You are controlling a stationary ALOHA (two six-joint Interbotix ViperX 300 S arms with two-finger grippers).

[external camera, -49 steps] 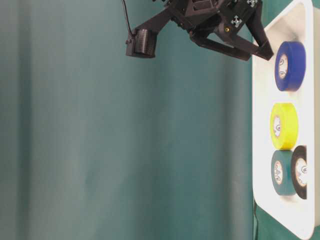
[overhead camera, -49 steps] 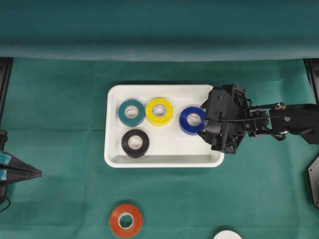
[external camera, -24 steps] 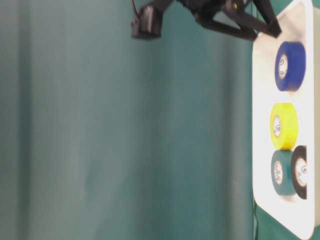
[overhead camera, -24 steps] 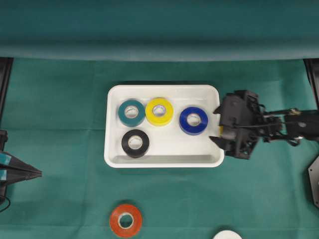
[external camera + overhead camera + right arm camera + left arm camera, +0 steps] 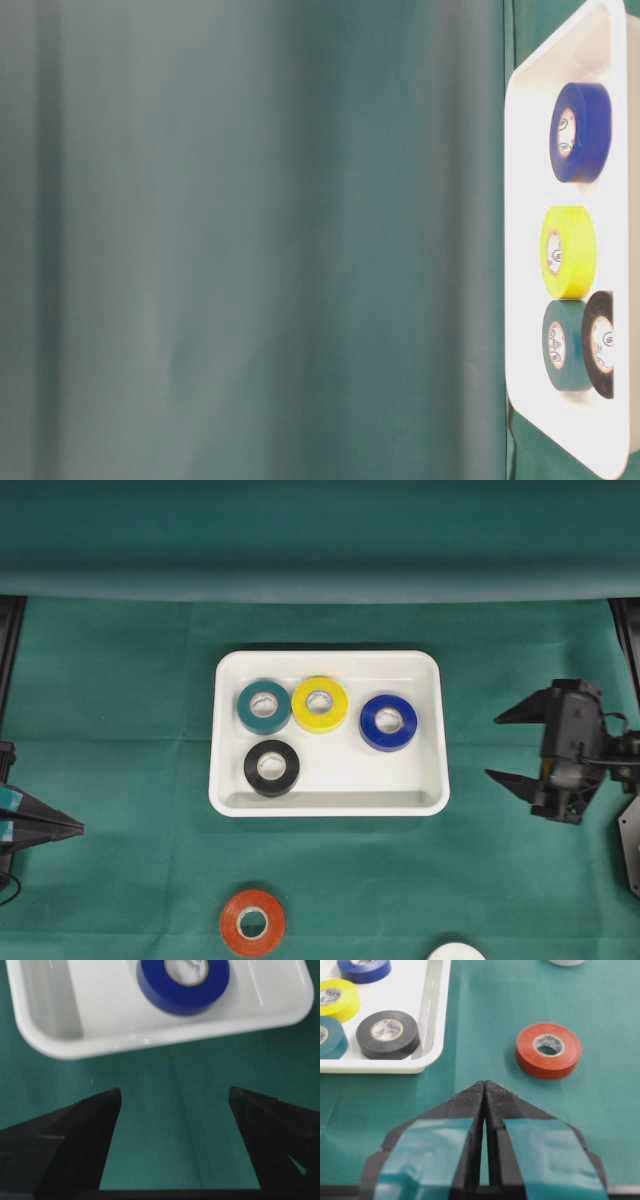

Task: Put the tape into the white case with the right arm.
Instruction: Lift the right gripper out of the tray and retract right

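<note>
The white case (image 5: 330,662) lies mid-table and holds a teal roll (image 5: 264,706), a yellow roll (image 5: 320,704), a blue roll (image 5: 388,722) and a black roll (image 5: 271,768). An orange tape roll (image 5: 252,922) lies flat on the cloth in front of the case. My right gripper (image 5: 493,747) is open and empty, to the right of the case and apart from it. In the right wrist view the gripper (image 5: 175,1092) hangs over bare cloth, facing the case rim (image 5: 165,1035) and the blue roll (image 5: 183,982). My left gripper (image 5: 484,1083) is shut and empty at the left table edge.
A white roll (image 5: 456,952) shows partly at the front edge, right of the orange one. Green cloth covers the table, with a raised fold along the back. The table-level view shows the case (image 5: 520,200) and its rolls, but no arm.
My right gripper has drawn back to the right, away from the blue roll and out past the case rim. It has left the table-level view. The blue roll stays in the case.
</note>
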